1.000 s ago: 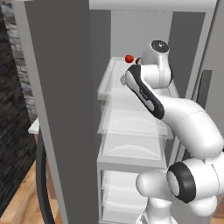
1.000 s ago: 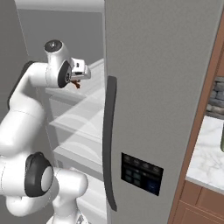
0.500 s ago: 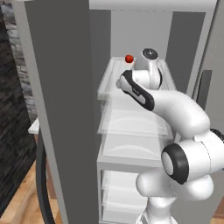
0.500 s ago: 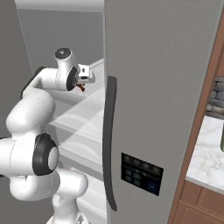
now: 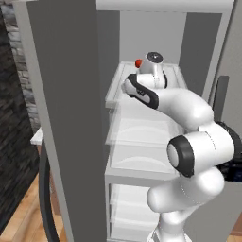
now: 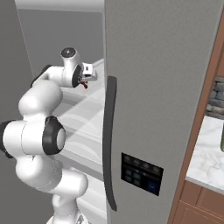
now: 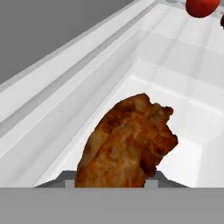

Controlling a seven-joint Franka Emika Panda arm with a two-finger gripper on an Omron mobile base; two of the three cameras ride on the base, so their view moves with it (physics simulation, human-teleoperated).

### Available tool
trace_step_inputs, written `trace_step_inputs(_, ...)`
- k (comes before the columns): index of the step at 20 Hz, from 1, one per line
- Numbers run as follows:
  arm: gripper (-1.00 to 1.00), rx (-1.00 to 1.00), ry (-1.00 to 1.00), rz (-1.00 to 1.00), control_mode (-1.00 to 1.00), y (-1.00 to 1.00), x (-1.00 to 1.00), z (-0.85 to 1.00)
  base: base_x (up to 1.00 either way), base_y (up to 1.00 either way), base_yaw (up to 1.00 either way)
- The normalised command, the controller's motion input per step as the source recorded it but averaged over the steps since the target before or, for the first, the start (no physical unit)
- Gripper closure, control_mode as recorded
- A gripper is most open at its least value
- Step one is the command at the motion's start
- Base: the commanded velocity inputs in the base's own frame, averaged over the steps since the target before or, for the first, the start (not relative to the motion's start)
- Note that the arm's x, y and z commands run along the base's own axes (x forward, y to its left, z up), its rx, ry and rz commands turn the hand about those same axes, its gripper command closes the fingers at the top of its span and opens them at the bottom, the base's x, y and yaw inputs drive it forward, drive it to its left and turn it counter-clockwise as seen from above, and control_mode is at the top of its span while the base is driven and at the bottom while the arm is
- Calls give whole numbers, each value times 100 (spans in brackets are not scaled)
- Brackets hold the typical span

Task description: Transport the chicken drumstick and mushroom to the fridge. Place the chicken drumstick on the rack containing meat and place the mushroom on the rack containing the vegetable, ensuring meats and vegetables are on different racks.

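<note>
1. Low in the middle of the hand view, the chicken drumstick [image 7: 127,144] sits clamped in the claw, its long axis running from the bottom edge up toward centre frame.
2. Beyond it, in that view's upper right corner, the red tomato [image 7: 202,6] rests on the same white fridge rack [image 7: 175,48], well apart from the drumstick; a dark sliver at the right edge beside it is too cropped to name.
3. My reading: the drumstick is being brought in over this rack, so this is the rack it is going to.
4. From the left base view, the tomato [image 5: 138,63] shows at upper centre just beside the wrist.
5. From the right base view, the gripper [image 6: 84,83] sits left of the fridge door [image 6: 162,87], a scrap of drumstick beneath it.
</note>
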Motion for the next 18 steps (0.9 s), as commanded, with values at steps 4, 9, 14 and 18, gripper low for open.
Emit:
trace_step_inputs(4, 100, 0, 14, 0, -100, 10, 62, -33, 0, 0, 0)
trace_step_inputs(9, 100, 0, 11, 0, -100, 13, 24, -48, 0, 0, 0)
trace_step_inputs(14, 100, 0, 1, 0, -100, 23, 20, -52, 0, 0, 0)
trace_step_inputs(18, -100, 0, 0, 0, -100, 28, 0, -31, 0, 0, 0)
